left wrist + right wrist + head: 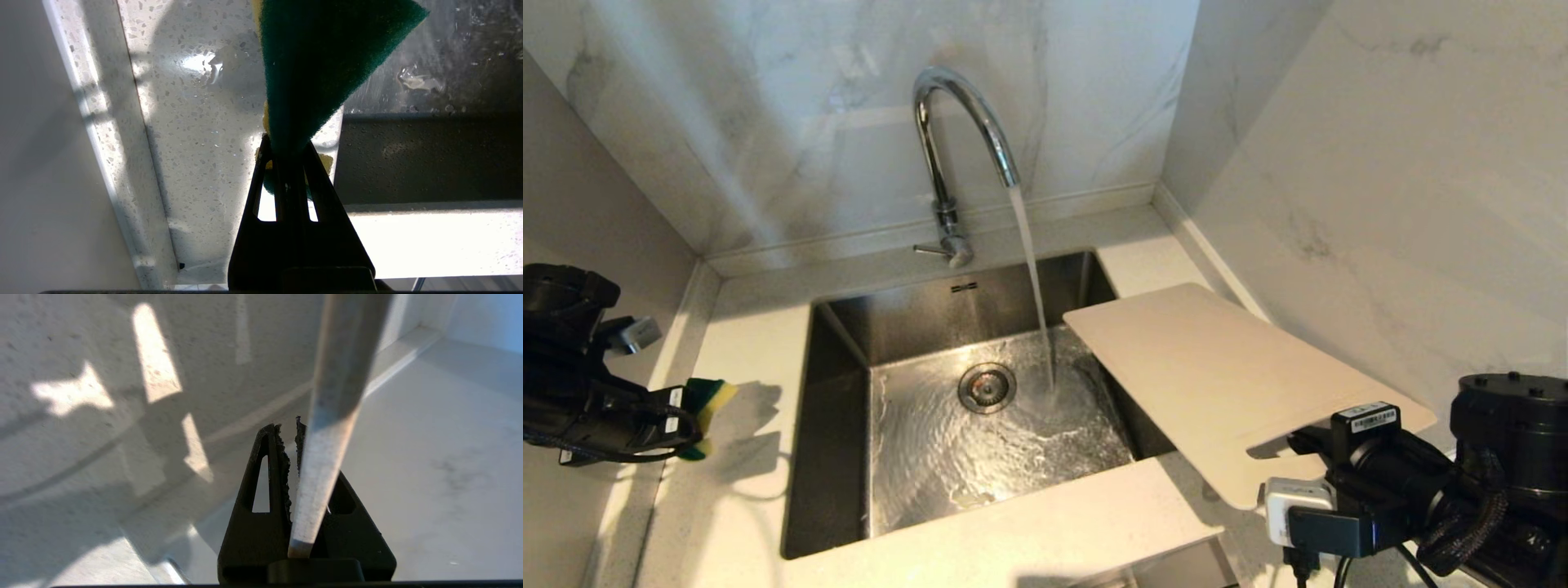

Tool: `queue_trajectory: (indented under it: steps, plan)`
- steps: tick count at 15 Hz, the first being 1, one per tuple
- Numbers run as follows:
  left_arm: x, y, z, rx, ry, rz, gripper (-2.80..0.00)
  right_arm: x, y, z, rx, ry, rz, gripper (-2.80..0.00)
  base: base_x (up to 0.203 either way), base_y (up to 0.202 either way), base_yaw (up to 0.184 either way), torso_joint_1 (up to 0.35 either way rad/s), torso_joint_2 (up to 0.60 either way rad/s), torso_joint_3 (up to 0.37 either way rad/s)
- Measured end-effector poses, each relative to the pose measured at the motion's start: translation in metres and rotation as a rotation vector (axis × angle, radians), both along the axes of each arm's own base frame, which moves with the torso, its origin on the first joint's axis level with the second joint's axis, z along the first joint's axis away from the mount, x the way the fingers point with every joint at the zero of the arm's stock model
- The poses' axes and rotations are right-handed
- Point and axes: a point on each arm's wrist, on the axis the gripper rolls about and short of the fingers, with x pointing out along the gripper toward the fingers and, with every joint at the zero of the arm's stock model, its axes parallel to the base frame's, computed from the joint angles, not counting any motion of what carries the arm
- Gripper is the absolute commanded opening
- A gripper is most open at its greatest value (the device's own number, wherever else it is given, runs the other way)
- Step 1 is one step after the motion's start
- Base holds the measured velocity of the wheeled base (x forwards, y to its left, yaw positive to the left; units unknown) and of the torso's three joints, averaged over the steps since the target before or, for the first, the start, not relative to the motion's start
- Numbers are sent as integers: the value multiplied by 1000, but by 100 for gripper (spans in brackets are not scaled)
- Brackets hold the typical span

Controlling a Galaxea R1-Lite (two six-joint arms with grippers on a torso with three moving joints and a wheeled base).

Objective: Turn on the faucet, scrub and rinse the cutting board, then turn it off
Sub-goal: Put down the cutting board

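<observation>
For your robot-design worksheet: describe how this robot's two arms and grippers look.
Both arms are matte black and chunky. The left gripper and right gripper have triangular black fingers with cut-out slots. White modules, barcode stickers and looping black cables sit near each wrist.

You see a steel sink [841, 457] set in a pale speckled counter [752, 343], its drain [987, 387] near the basin's middle, wet and rippled. Marble-patterned wall [768, 122] rises behind and to the right. A green-and-yellow sponge [707, 400] hangs above the counter left of the sink.
</observation>
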Motion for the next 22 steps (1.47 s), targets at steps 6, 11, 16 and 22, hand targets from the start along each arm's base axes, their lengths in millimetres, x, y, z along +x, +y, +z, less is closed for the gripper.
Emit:
queue_trajectory:
  steps: [6,11,16,22]
  plan:
    - [1,0,-1,-2,3,2,-280,-7,-1,-26,75,130,-44,-280,0,0,0,0,0,0]
    - [3,0,-3,-11,11,13,-280,-8,0,-44,122,232,-50,-280,0,0,0,0,0,0]
    - [7,1,-5,-17,-1,21,-280,-4,1,-54,132,288,-26,-280,0,0,0,0,0,0]
    - [15,0,-9,-22,-8,26,-280,-1,0,-62,127,325,-32,-280,0,0,0,0,0,0]
